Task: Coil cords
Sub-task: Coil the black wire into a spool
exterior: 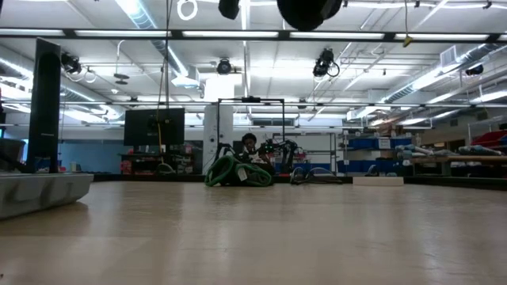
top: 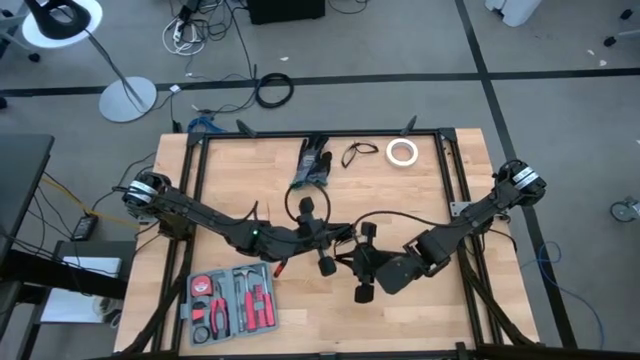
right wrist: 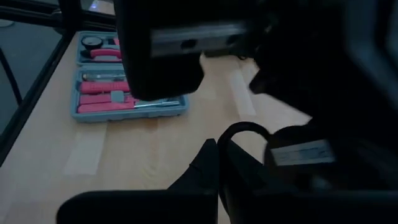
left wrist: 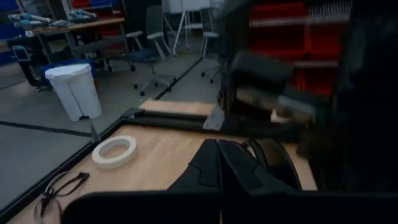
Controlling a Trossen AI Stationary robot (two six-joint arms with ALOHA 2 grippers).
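A: Nearest edge of the worktop (top: 420, 310) first?

B: Grey tool kit (top: 232, 302), lid open, red-handled pieces inside, at the near left corner. The right wrist view shows the same case just beyond the left arm.

A: The arms?

B: Both meet at mid-worktop, lifted off the wood. Left tool (top: 326, 262) has its fingers (left wrist: 217, 163) pressed together; whether a cord is pinched between them, cannot tell. Right tool (top: 362, 290) likewise: fingers (right wrist: 214, 163) closed tight, a thin black cord held. The two wrists sit close, almost touching, each filling the other's wrist view as a dark blur.

A: The cords?

B: A thin black cord (top: 303, 208) loops around the left arm's wrist area, a round loop lying just behind the tool. A second thin black cord (top: 395, 216) arcs from between the two wrists toward the right arm. Whether either is the cord in the right tool's fingers, cannot tell. A dark loop also shows just beyond the right tool's fingertips in its wrist view; it is the cord held there.

A: Farther back?

B: Green and black bundle (top: 313, 163) near the far edge, centre. Beside it, a pair of glasses (top: 358, 152), then the white tape roll (top: 402, 152). All well apart from the tools.

A: Beyond the worktop?

B: On the floor, a black cable ring (top: 274, 90) and a white lamp stand (top: 127, 98).
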